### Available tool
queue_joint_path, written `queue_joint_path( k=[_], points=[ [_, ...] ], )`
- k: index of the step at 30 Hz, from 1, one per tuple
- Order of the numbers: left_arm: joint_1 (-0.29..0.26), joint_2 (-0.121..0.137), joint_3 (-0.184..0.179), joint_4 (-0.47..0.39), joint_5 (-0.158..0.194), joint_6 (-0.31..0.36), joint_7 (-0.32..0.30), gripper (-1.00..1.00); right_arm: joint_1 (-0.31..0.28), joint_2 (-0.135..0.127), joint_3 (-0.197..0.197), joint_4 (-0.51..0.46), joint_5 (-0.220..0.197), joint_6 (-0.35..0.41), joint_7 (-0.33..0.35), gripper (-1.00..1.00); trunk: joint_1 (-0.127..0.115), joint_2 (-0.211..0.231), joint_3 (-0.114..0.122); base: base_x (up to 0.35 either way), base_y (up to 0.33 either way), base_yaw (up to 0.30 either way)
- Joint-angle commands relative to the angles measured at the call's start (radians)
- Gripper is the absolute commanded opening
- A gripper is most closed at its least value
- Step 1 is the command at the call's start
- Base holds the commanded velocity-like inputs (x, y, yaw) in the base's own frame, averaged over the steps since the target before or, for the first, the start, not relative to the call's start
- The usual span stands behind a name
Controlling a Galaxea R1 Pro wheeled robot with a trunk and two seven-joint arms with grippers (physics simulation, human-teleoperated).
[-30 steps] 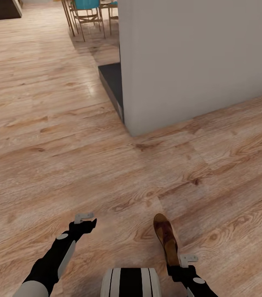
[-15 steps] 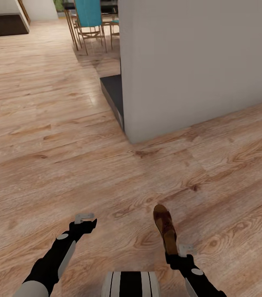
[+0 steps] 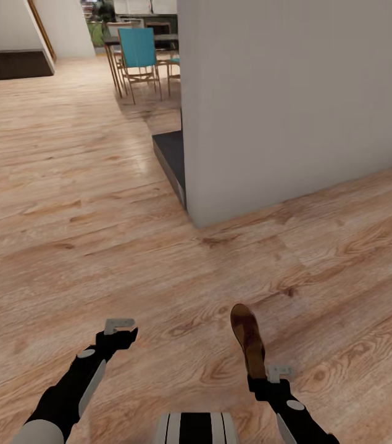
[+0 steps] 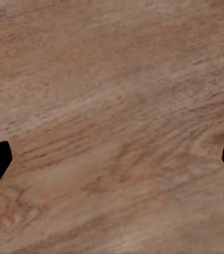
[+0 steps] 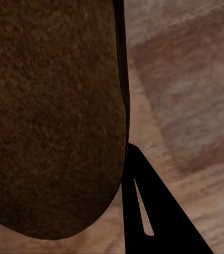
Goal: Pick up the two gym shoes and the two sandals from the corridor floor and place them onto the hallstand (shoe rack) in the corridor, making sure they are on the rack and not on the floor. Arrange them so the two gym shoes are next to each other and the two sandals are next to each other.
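Head view: high on the robot, facing forward and down over both arms, taking in the corridor floor [image 3: 97, 203] out to a white wall corner [image 3: 282, 111]; left wrist view: close above bare floor planks [image 4: 112, 116], facing down; right wrist view: very close against the brown sandal [image 5: 48, 116]; sandal [image 3: 247, 339] shared with head view

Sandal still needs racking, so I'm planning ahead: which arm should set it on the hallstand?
Right. The right gripper already holds the sandal; the left gripper hangs open over bare floor.
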Motion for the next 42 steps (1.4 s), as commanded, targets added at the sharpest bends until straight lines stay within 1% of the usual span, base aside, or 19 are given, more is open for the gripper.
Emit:
queue_joint_path(
  k=[1, 2, 6, 9, 26, 31, 37, 42],
  points=[
    [0.0, 0.002, -0.002, -0.002, 0.01, 0.022, 0.0, 1.0, 0.0, 0.0, -0.001, 0.0, -0.003, 0.0, 0.0, -1.0, -0.001, 0.0, 0.005, 0.0, 0.0, 0.0],
    [0.0, 0.003, -0.001, -0.002, 0.01, 0.046, -0.001, 1.0, 0.0, 0.0, -0.001, 0.0, -0.003, 0.0, 0.0, -1.0, -0.001, 0.0, 0.011, 0.0, 0.0, 0.0],
    [0.0, 0.006, 0.0, -0.002, 0.011, 0.092, -0.001, 1.0, 0.0, -0.001, -0.001, 0.0, -0.004, 0.0, -0.001, -1.0, -0.003, 0.001, 0.033, 0.0, 0.0, 0.0],
    [0.0, 0.006, 0.001, -0.003, 0.013, 0.113, -0.001, 1.0, 0.0, 0.0, 0.0, -0.001, 0.002, 0.0, -0.001, -1.0, -0.004, 0.002, 0.049, 0.0, 0.0, 0.0],
    [0.0, 0.001, 0.0, -0.025, 0.021, 0.123, -0.002, 1.0, 0.0, -0.005, -0.002, -0.013, -0.006, 0.01, 0.01, -1.0, -0.012, 0.006, 0.143, 0.0, 0.0, 0.0],
    [0.0, -0.001, -0.002, -0.025, 0.021, 0.145, -0.002, 1.0, 0.0, -0.003, 0.001, -0.011, -0.005, 0.01, 0.01, -1.0, -0.014, 0.007, 0.171, 0.0, 0.0, 0.0],
    [0.0, -0.003, -0.004, -0.025, 0.02, 0.149, -0.003, 1.0, 0.001, -0.002, 0.003, -0.006, -0.002, 0.01, 0.011, -1.0, -0.017, 0.008, 0.204, 0.0, 0.0, 0.0],
    [0.0, -0.004, -0.004, -0.022, 0.021, 0.149, -0.004, 1.0, 0.001, -0.001, 0.004, -0.003, 0.002, 0.005, 0.012, -1.0, -0.036, 0.043, 0.228, 0.0, 0.0, 0.0]
  ],
)
